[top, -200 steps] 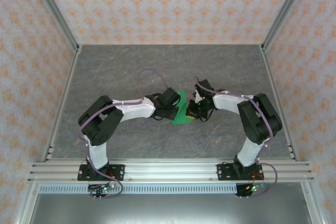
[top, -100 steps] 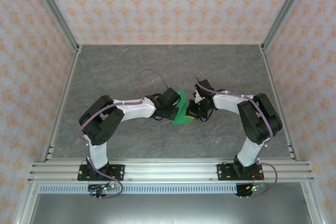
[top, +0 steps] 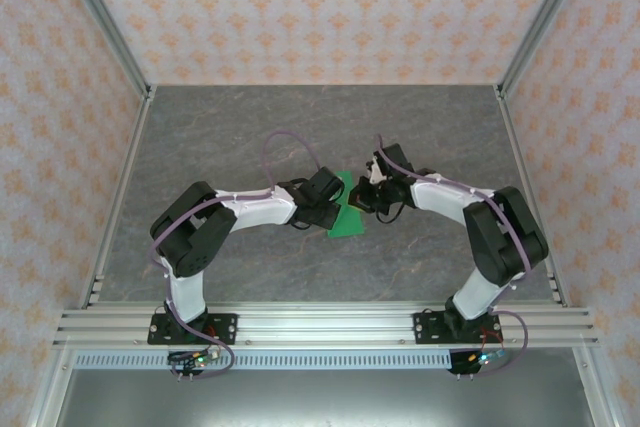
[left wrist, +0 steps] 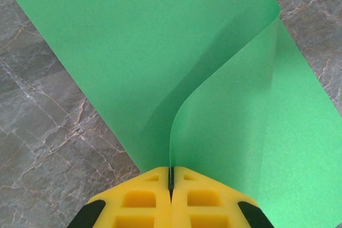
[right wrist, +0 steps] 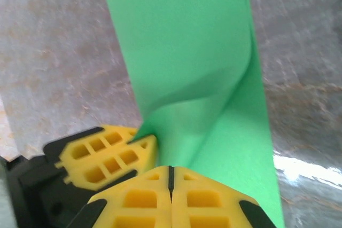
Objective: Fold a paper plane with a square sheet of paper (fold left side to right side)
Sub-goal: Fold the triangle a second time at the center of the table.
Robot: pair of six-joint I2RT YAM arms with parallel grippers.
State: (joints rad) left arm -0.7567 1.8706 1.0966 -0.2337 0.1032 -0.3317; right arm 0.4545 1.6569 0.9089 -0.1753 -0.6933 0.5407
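- I see the square sheet of paper (top: 345,215) lying on the table (top: 250,127), one part curled up over the rest.
- The left gripper (top: 328,209) is at the sheet's left edge, touching it.
- The right gripper (top: 368,197) is over the sheet, near its middle.
- Seen across the sheet, the two grippers face each other.

A robotics lab test cell, not a lived-in room. A grey marble-patterned worktop (top: 250,117) is boxed in on the left, right and far sides by flat panels printed with an orange floral pattern (top: 320,7), held in bare aluminium frame posts (top: 105,22). Along the near edge, a slotted aluminium rail (top: 320,325) carries two white-and-black robot arms (top: 240,209) with exposed purple cables (top: 290,142).
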